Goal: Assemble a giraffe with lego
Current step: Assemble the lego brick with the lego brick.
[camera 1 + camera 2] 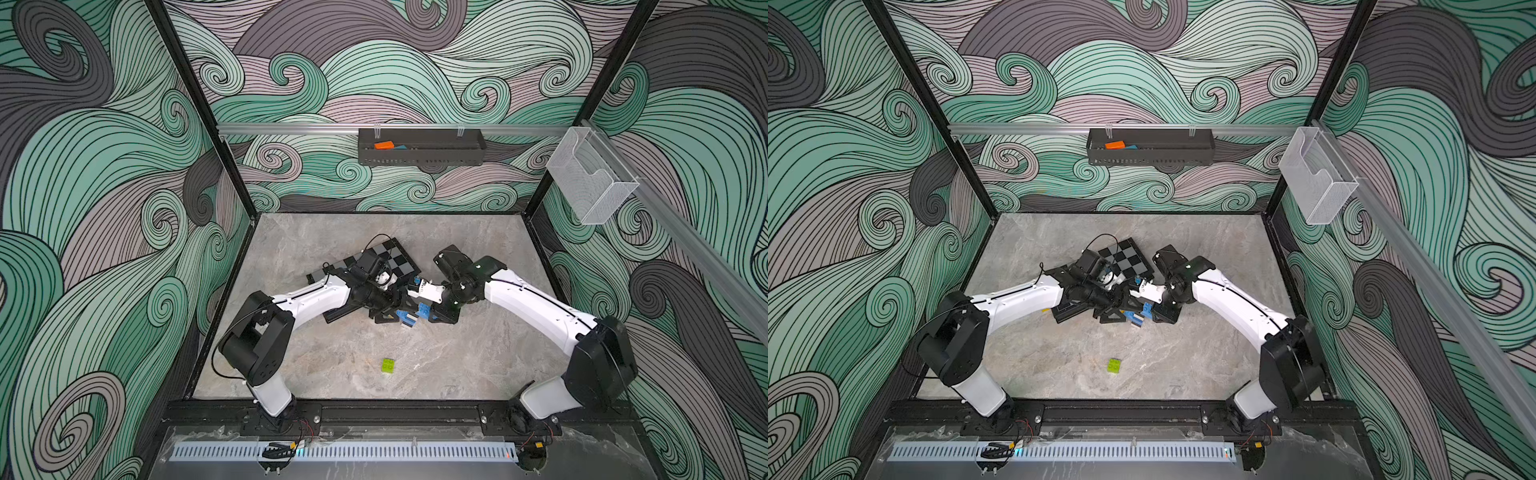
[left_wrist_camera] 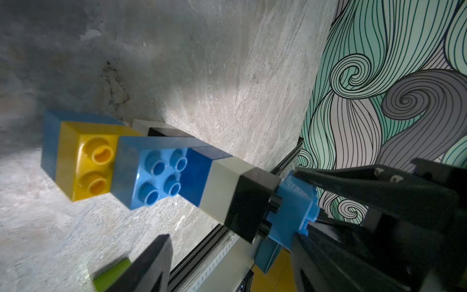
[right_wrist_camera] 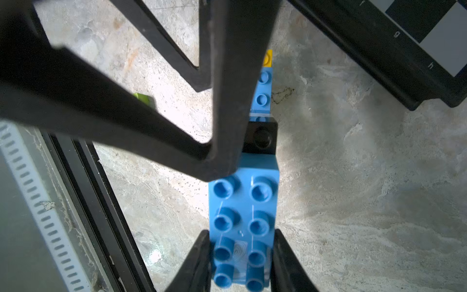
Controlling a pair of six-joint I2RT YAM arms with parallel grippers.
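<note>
Right claw (image 3: 241,242) clenched on blue brick (image 3: 242,202), left claw (image 1: 390,311) grip unclear, arms (image 1: 523,297) bent inward

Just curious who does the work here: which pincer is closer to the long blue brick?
Right. The right pincer is shut on the long blue brick; the left pincer is open beside the black brick at its far end.

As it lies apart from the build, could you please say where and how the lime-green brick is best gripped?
Probably by two opposite side walls of the lime-green brick, from above: it lies studs up on the table, nothing beside it; align with its skewed sides.
</note>
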